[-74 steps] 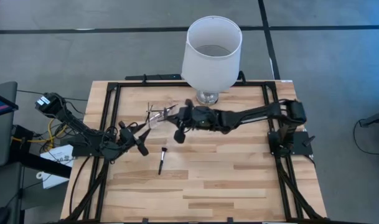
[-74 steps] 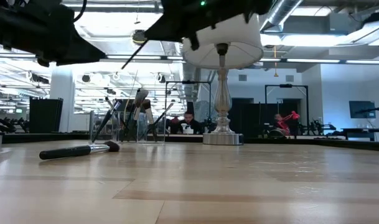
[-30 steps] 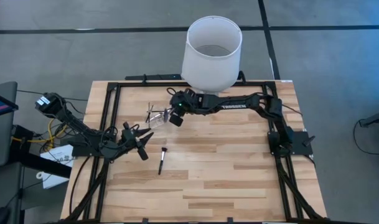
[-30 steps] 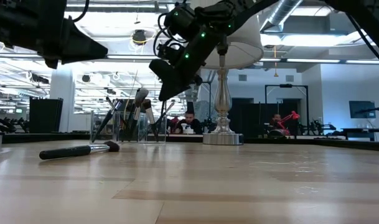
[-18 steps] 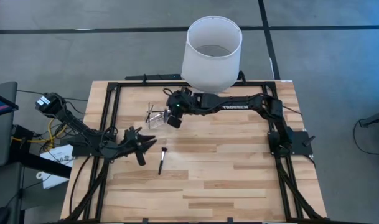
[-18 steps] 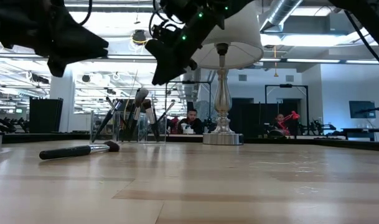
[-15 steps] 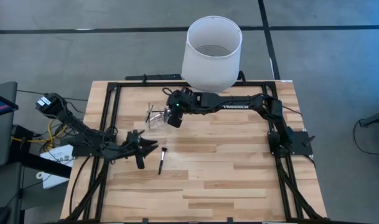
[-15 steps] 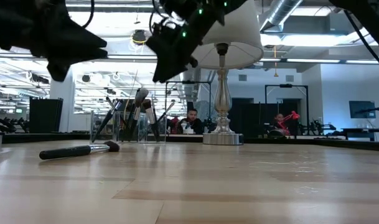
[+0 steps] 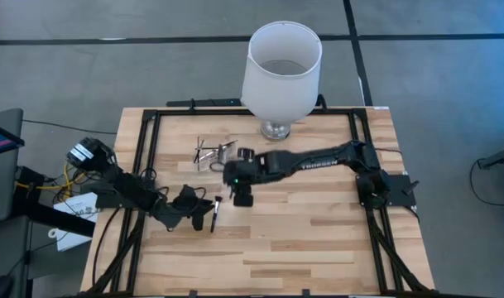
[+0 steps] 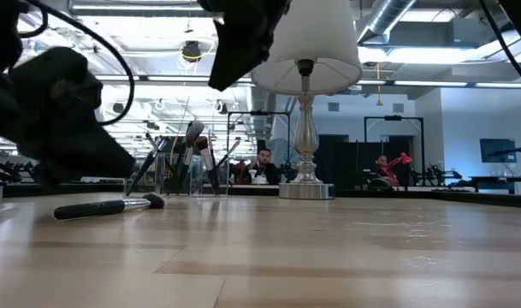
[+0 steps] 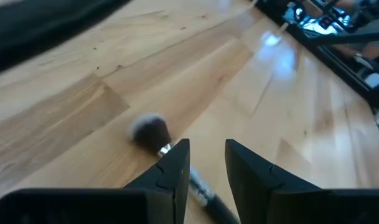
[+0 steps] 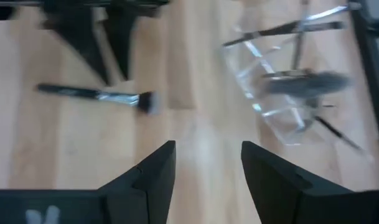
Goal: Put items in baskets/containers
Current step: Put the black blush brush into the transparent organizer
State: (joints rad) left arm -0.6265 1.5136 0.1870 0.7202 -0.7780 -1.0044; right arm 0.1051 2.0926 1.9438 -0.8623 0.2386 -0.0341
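One brush (image 9: 215, 213) lies flat on the wood table, its bristle head (image 11: 149, 129) toward the far edge. My left gripper (image 11: 208, 149) is open and low over it, a finger on either side of the dark handle (image 11: 205, 191), and I see no touch. The clear container (image 9: 212, 154) stands at the far left of centre, with several brushes (image 10: 187, 154) leaning in it. My right gripper (image 9: 243, 197) hangs open and holds nothing, on the near side of the container and just right of the lying brush (image 12: 96, 94).
A large white lampshade on a glass base (image 9: 282, 70) stands at the far middle edge, behind the right arm. A black frame (image 9: 148, 132) runs around the table's edges. Bare wood lies toward the near and right sides.
My right gripper has left the clear container and come toward the near edge, to just right of the lying brush. My left gripper has gone right and down to that brush. The brush and the container have stayed where they were.
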